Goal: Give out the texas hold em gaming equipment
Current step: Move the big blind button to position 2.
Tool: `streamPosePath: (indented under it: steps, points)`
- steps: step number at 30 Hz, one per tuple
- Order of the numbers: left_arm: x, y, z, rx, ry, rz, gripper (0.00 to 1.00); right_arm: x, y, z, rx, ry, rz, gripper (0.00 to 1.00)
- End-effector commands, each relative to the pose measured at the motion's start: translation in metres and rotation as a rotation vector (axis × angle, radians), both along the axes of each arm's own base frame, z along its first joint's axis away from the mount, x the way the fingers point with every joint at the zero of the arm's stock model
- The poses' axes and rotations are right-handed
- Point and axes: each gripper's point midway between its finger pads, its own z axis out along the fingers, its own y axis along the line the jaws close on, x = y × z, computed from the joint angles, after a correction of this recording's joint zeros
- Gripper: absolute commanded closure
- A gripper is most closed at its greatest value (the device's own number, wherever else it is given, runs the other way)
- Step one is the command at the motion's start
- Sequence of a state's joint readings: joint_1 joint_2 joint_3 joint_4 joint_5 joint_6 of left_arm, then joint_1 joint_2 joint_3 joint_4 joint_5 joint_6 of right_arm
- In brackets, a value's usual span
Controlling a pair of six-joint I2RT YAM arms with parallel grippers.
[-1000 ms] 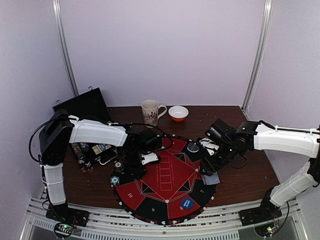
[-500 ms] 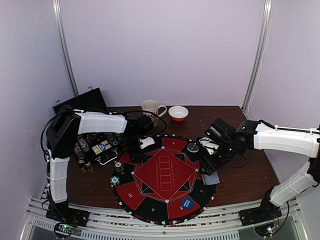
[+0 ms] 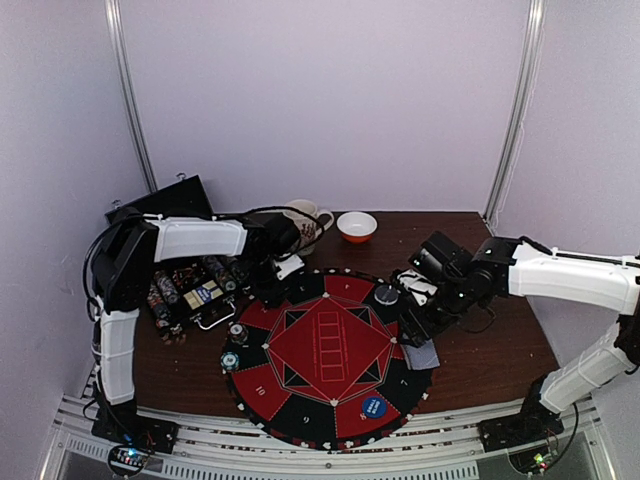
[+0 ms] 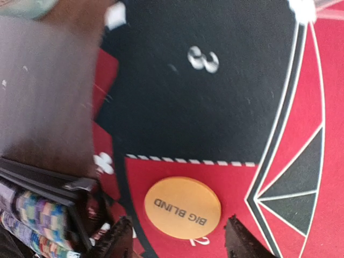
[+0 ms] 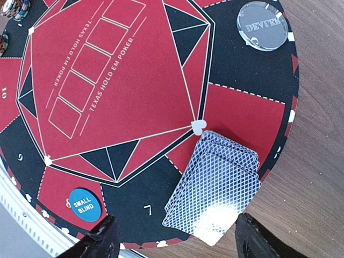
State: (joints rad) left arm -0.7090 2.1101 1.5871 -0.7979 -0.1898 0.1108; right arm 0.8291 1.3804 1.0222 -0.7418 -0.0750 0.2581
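The round red-and-black mat (image 3: 330,345) lies in the middle. My left gripper (image 3: 286,268) is open over the mat's far left edge. In the left wrist view it (image 4: 180,243) straddles an orange "BIG BLIND" disc (image 4: 183,208) lying flat on a red segment below the 3. My right gripper (image 3: 420,322) is open and empty above the grey-blue-backed card deck (image 3: 422,355), which lies fanned on the mat's right rim (image 5: 215,188). A blue "SMALL BLIND" disc (image 5: 84,205) and a clear dealer disc (image 5: 262,25) lie on the mat. Two small chip stacks (image 3: 236,335) sit at its left.
An open black case (image 3: 185,290) with rows of striped chips (image 4: 32,215) stands left of the mat, its lid (image 3: 170,208) raised behind. A mug (image 3: 300,222) and an orange-and-white bowl (image 3: 357,226) stand at the back. Bare table lies to the deck's right.
My left gripper has moved from the mat's left part back toward its far left edge, near the mug. The right arm has hardly moved.
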Motion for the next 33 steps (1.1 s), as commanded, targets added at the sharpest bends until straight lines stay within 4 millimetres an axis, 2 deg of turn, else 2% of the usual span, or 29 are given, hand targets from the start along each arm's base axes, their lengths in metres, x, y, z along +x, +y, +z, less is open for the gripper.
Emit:
streamPosePath:
  steps: [1, 5, 12, 15, 18, 28, 33]
  points:
    - [0.017, -0.021, 0.046, -0.138, -0.079, 0.022, 0.33, 0.003, -0.001, 0.008, -0.005, -0.011, -0.002, 0.24]
    - [0.001, -0.015, 0.063, -0.171, -0.044, 0.062, 0.21, 0.003, -0.001, 0.008, -0.004, -0.014, -0.003, 0.24]
    - [-0.049, 0.031, 0.079, -0.163, 0.021, 0.268, 0.11, 0.004, 0.001, 0.006, -0.003, -0.011, 0.005, 0.24]
    - [-0.072, 0.048, 0.067, -0.135, 0.074, 0.314, 0.05, 0.004, 0.002, 0.006, -0.002, -0.012, 0.011, 0.24]
    - [-0.085, 0.059, 0.052, -0.109, 0.104, 0.342, 0.02, 0.004, 0.002, 0.005, -0.006, -0.011, 0.016, 0.24]
    - [-0.090, 0.055, 0.014, -0.116, 0.176, 0.320, 0.03, 0.001, -0.002, -0.001, -0.010, -0.002, 0.010, 0.24]
    - [-0.099, 0.070, -0.006, -0.058, 0.210, 0.336, 0.13, 0.000, -0.002, -0.002, -0.011, 0.001, 0.010, 0.24]
